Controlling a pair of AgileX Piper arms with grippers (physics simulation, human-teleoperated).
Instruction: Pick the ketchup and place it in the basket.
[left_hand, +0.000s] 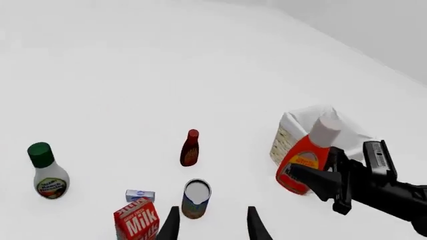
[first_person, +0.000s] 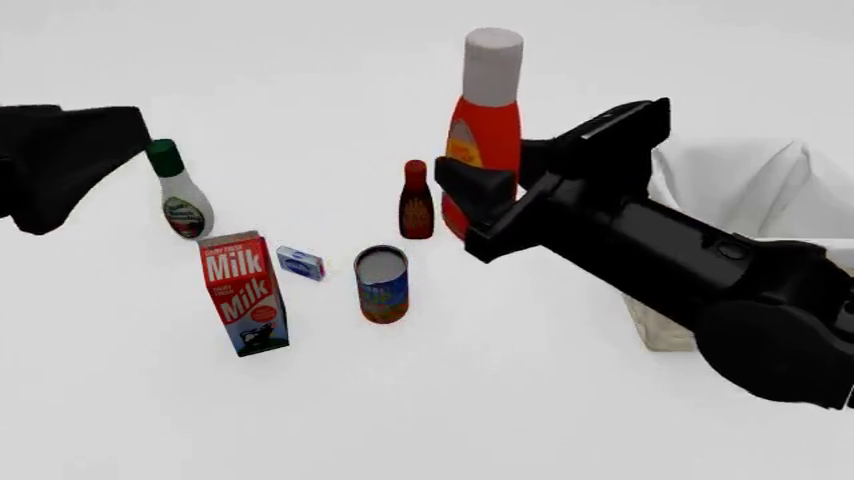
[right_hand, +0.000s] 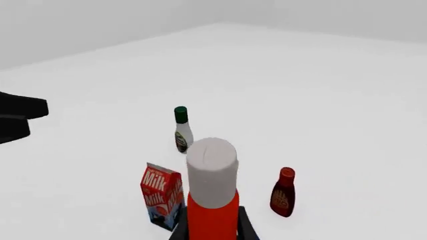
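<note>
The left gripper (left_hand: 212, 220) is held open and empty to the left of the can (first_person: 382, 284). The ketchup (first_person: 485, 130) is clamped upright in the right gripper (first_person: 470, 190), raised off the counter (first_person: 134, 400). The basket (first_person: 747, 190) lies to its right, so a rightward carry is judged next.

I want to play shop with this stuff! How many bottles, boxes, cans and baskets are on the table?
Bottles: 3 (ketchup, dark red-brown bottle, white bottle with green cap)
Boxes: 2 (milk carton, small blue and white box)
Cans: 1 (can)
Baskets: 1 (basket)
Total: 7
</note>
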